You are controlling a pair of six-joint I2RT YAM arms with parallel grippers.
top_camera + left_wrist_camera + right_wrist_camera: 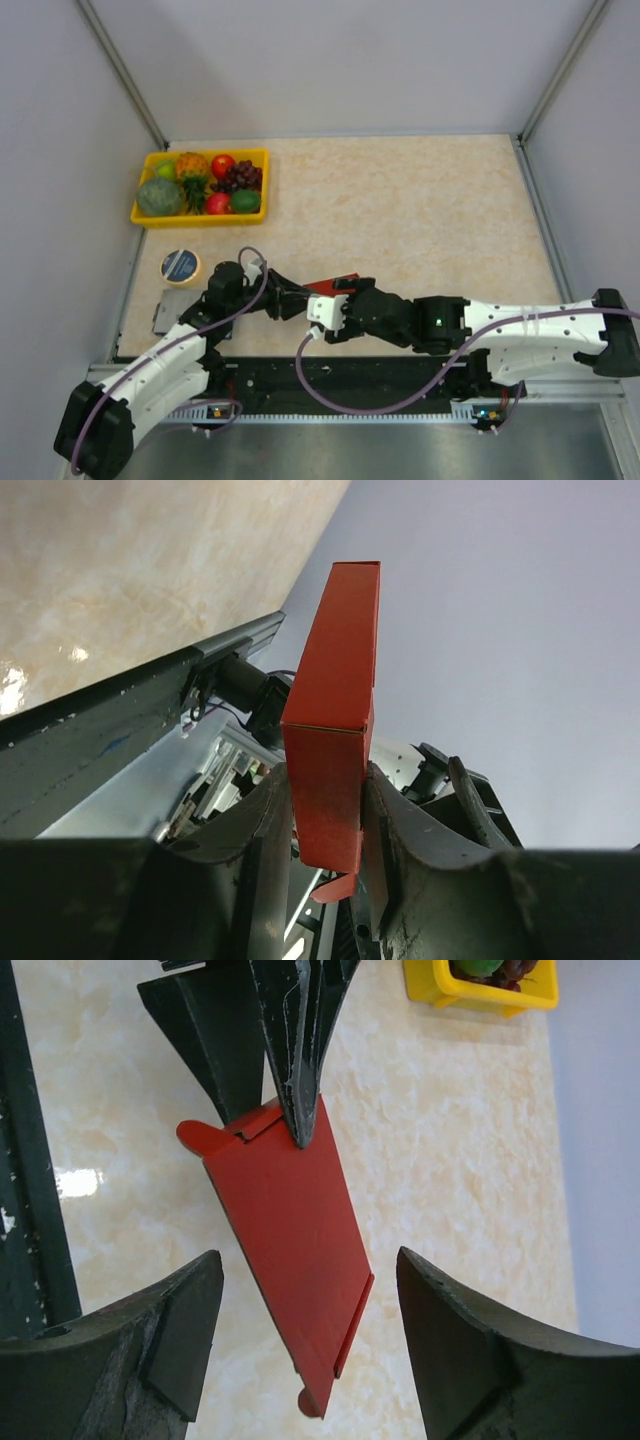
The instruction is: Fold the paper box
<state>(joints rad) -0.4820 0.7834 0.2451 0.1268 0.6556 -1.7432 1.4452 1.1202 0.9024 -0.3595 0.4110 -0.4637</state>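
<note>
**Two Arms, One Red Box**

Two robot arms met low over the near edge of the table (420, 220). The left gripper (328, 780) held the paper box (340, 660) up off the table. Its two fingers pinched one end of the box from both sides, so the rest stuck out free. I think it held the box that way so the other arm could get at it. The box looked partly made. It was a red box already opened into shape, with a sharp crease down one side and a small tab poking out at the end.

The right gripper (308, 1270) faced it. Its fingers were spread wide, one on each side of the red card, and neither one touched it. That gap looked like room to slide over the free end and press a flap. I guessed the thin card could bend the wrong way or slip out of the pinch.

A yellow fruit tray (200, 219) sat far off at the back left, out of the way.
</note>
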